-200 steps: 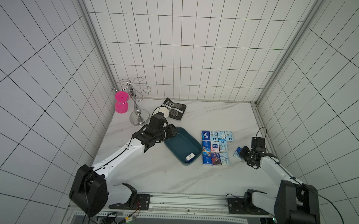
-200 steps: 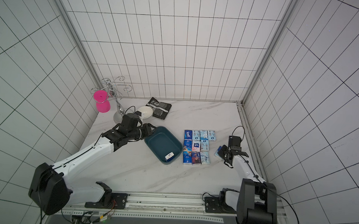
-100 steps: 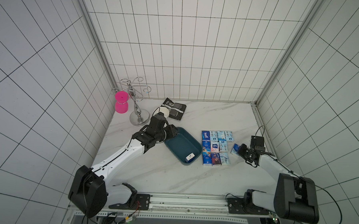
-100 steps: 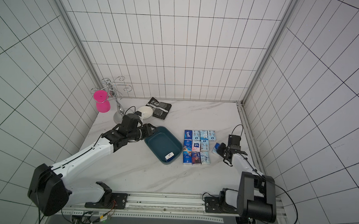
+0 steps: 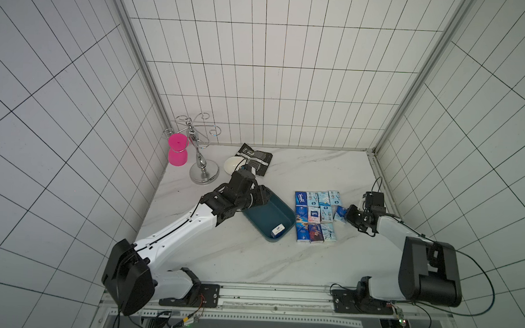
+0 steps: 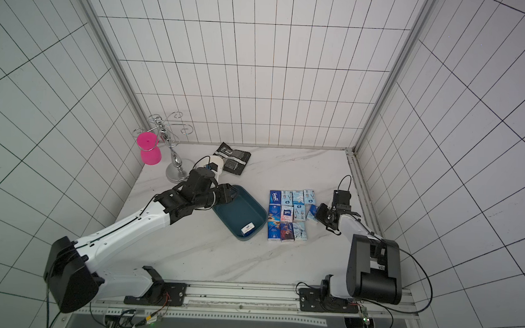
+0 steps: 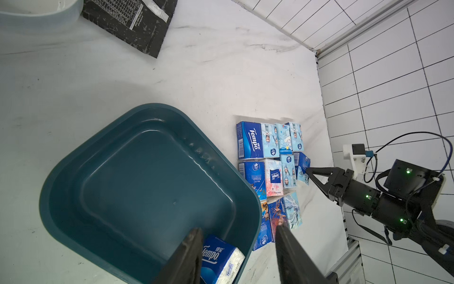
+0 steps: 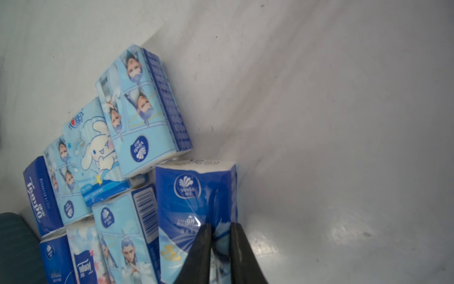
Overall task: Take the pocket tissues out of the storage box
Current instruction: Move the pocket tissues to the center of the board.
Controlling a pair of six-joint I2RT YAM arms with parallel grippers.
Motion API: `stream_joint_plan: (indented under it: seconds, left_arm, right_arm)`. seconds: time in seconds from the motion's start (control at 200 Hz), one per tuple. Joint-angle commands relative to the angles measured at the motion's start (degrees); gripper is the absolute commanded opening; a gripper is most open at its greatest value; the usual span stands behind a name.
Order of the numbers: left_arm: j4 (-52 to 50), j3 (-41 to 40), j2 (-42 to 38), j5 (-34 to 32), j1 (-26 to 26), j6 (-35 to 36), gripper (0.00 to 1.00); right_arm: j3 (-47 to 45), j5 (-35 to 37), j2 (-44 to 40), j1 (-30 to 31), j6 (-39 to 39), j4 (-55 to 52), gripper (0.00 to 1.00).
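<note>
While the left gripper (image 7: 237,231) hovers half open, apparently empty, at the storage box (image 5: 265,215), a last packet (image 5: 277,231) remains inside, just below frame centre. The other pocket tissues (image 5: 313,215) lie in rows right of it. The right gripper (image 8: 219,226), clamped on a blue packet (image 5: 340,214), has edged closer to them than earlier.

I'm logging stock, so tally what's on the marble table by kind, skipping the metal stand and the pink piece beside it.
Pocket tissue packets: 12 (10 laid out on the table, 1 in the right claw, 1 in the storage box)
Storage box: 1
White bowl: 1
Black-and-silver pouch: 1
Total: 15
</note>
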Motion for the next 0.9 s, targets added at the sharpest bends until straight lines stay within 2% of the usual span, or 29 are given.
stream_joint_plan:
  seconds: [0.0, 0.14, 0.33, 0.595, 0.77, 0.895]
  left_arm:
    - [-1.24, 1.53, 0.14, -1.36, 0.03, 1.39, 0.51]
    - [-1.47, 2.01, -0.08, -1.72, 0.14, 1.5, 0.51]
    - [-1.19, 1.8, 0.07, -1.72, 0.17, 1.32, 0.51]
    - [-0.89, 1.36, 0.08, -1.58, 0.11, 1.18, 0.51]
    - [-0.85, 0.56, -0.35, -1.8, 0.45, 1.21, 0.51]
    - [-0.85, 0.35, -0.55, -1.8, 0.84, 1.2, 0.51]
  right_arm:
    - [0.65, 1.52, 0.06, 0.34, -0.99, -5.39, 0.2]
    - [1.62, 2.73, -3.07, 0.32, -1.05, -8.05, 0.26]
    - [2.75, 4.04, -7.91, 0.27, -1.49, -11.01, 0.29]
    - [1.68, -0.45, -3.8, -0.64, 0.09, -7.48, 0.33]
    - [1.13, -2.15, -0.64, -0.68, 0.27, -4.25, 0.32]
    - [1.04, -1.85, 0.33, -0.82, -0.16, -4.22, 0.23]
